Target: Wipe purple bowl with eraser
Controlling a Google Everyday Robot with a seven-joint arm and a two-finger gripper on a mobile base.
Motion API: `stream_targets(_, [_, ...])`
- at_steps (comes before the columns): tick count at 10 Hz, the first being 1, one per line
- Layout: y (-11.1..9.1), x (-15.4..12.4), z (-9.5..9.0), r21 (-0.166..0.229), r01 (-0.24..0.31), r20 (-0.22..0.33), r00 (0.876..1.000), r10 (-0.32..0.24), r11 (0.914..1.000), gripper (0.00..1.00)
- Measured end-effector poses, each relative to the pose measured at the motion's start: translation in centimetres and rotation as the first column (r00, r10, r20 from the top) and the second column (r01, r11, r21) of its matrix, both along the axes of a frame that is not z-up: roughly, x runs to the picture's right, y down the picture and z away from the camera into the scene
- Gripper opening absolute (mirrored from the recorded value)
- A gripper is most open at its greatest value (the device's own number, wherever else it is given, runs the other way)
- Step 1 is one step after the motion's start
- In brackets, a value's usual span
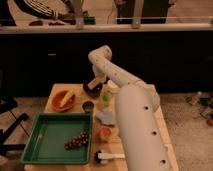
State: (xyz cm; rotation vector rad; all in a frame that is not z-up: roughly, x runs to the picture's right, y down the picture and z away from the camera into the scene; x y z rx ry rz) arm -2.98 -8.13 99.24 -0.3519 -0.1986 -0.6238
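The purple bowl (92, 90) is a small dark round bowl at the far middle of the wooden table (162, 131). My gripper (97, 81) hangs from the white arm right over the bowl's far right rim. I can make out the eraser; it is held in the gripper, just above the bowl.
An orange bowl (63, 100) holding something yellow sits left of the purple bowl. A small dark cup (88, 106) stands in front of it. Nearer are a blue-grey sponge (106, 118), a green tray (50, 139) with grapes (75, 141), and a white-handled brush (108, 157).
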Motion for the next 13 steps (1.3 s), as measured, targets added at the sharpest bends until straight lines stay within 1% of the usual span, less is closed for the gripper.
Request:
stream_targets(2, [-0.4,-0.6,0.4,0.003,0.004,0.013,1.0,-0.004,1.0,0.12])
stream_targets(4, [-0.2,-2.1,0.3,-0.006,0.009,0.043,0.999,-0.009,0.9999,0.12])
stream_targets(5, [0.2,-2.3,0.0,-0.013,0.01,0.055,0.998,-0.009,0.9999,0.12])
stream_targets(7, [1.1,-1.7,-1.0,-0.023,0.008,0.058,0.998,-0.006,0.9997,0.12])
stream_targets(9, [1.7,-0.5,-1.5,-0.033,0.002,0.045,0.999,0.0,0.9995,0.12])
stream_targets(10, [1.9,0.7,-1.6,-0.038,-0.006,0.029,1.0,0.007,0.9992,0.12])
stream_targets(13, [1.7,1.8,-0.7,-0.045,-0.032,0.0,1.0,0.032,0.9985,0.12])
